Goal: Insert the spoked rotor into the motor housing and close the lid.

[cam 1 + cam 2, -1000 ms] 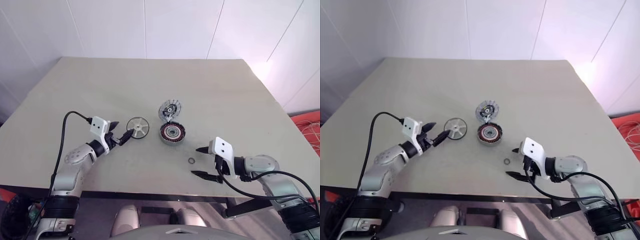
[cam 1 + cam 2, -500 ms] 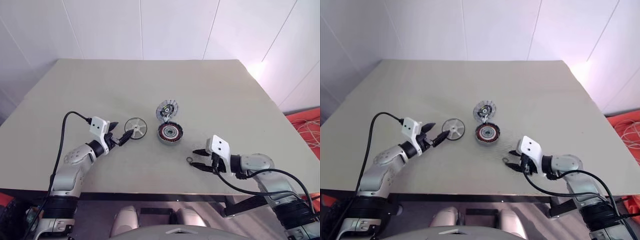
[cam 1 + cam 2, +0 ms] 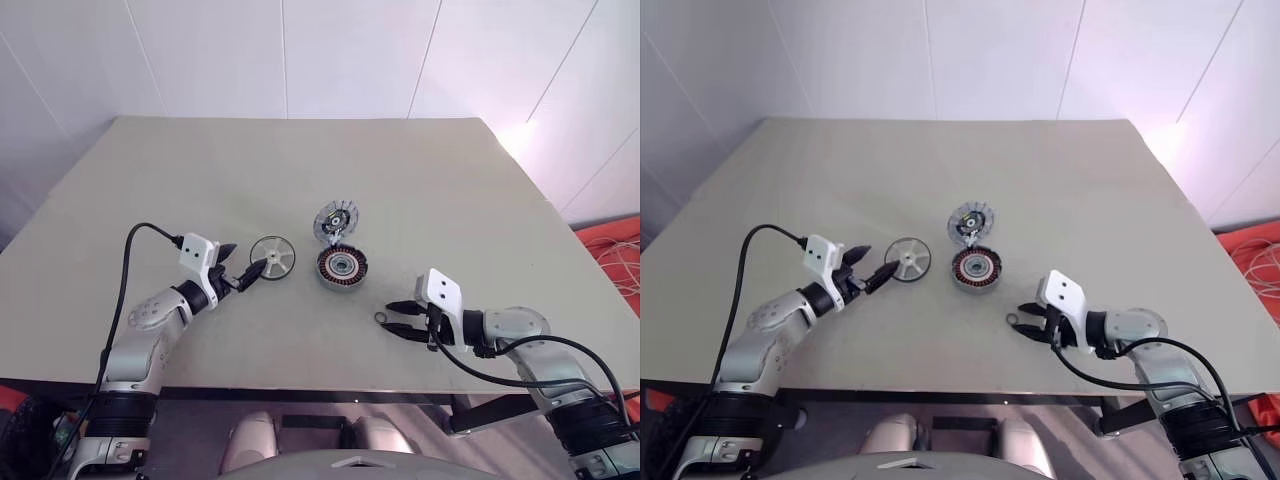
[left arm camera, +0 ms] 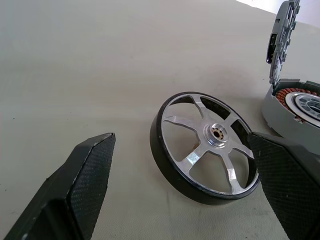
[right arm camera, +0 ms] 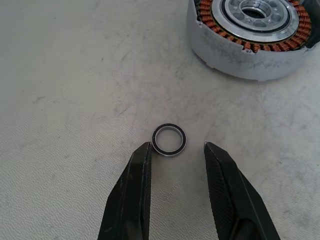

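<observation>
Spoked rotor [image 4: 206, 147] lies flat on the table [image 3: 300, 170], just left of the motor housing [image 3: 343, 266], not touching it. Housing sits near table centre, copper windings and silver centre exposed. Lid [image 3: 338, 220] stands tilted up behind the housing, joined at its far edge. Nothing inserted yet.

Left gripper [image 3: 243, 262]: fingers spread wide, 1 on each side of the rotor but above table level, neither visibly pressing the rim. In the left wrist view the right-hand finger [image 4: 287, 180] lies close to the rim, the other [image 4: 85, 177] stands well clear.

Right gripper [image 5: 174, 152]: fingers partly closed, with a gap between them. A small ring [image 5: 169, 139] lies just ahead of the tips, not between them, so nothing is gripped.

Risks, as judged:
- Rotor rim is thin and low. If the left fingers close off-centre, the near finger likely pushes the rotor sideways before the far one arrives; it may skid into the housing or tip on edge.
- A tilted grip would leave the rotor cocked over the housing, so it may jam on the windings.
- Upright lid looks lightly balanced; a knock from the rotor or a finger could drop it shut early.
- Right fingers, closing where they are, would miss the ring or flick it away.
</observation>
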`<action>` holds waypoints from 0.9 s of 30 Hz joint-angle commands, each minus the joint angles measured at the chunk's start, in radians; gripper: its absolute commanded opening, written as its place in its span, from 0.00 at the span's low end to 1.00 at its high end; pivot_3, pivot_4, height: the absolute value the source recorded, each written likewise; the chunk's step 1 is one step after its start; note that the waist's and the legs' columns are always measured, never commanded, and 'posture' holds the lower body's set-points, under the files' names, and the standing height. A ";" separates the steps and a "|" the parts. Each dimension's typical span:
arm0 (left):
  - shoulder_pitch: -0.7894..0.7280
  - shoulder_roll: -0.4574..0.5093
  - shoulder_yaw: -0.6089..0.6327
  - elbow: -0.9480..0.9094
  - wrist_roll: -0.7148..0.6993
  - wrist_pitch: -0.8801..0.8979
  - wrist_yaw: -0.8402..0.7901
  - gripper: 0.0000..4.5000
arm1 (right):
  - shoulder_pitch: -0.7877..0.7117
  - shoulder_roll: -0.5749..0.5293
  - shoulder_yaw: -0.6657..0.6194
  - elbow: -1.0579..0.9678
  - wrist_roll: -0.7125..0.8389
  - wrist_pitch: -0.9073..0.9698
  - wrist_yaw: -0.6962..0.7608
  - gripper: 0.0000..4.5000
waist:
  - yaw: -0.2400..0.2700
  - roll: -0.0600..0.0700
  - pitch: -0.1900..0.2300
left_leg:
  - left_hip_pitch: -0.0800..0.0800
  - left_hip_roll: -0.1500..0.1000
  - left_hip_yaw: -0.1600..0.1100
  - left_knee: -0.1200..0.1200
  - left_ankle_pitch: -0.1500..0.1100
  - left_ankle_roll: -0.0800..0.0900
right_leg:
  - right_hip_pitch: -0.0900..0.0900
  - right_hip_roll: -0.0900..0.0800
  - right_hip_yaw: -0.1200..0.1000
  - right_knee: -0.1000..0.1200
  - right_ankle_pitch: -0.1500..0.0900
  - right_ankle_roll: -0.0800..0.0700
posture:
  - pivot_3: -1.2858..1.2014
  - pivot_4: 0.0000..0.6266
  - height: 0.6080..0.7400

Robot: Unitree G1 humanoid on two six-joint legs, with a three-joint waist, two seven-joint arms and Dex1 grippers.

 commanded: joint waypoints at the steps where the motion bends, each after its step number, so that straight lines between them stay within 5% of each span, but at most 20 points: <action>1: -0.012 0.005 0.016 -0.030 -0.009 -0.018 -0.003 1.00 | -0.010 -0.014 -0.013 -0.029 0.026 0.027 0.019 0.40 | 0.000 0.000 0.000 | 0.000 0.000 0.000 0.000 0.000 0.000 | 0.000 0.000 0.000 0.000 0.000 -0.001 | 0.52 0.00 1.00; 21: -0.004 0.010 0.029 -0.034 -0.007 -0.020 0.006 1.00 | -0.057 0.019 0.010 -0.032 0.019 0.064 0.024 0.40 | 0.001 0.000 0.000 | -0.007 0.000 -0.013 -0.002 0.001 -0.001 | 0.000 -0.001 -0.015 0.000 -0.004 -0.008 | 0.52 0.00 1.00; 27: -0.005 0.013 0.032 -0.032 -0.006 -0.022 0.006 1.00 | -0.052 0.022 0.006 -0.019 0.014 0.053 0.024 0.12 | 0.001 0.000 0.000 | -0.008 0.000 -0.019 -0.002 0.003 -0.004 | 0.001 -0.001 -0.021 0.000 -0.005 -0.011 | 0.52 0.00 1.00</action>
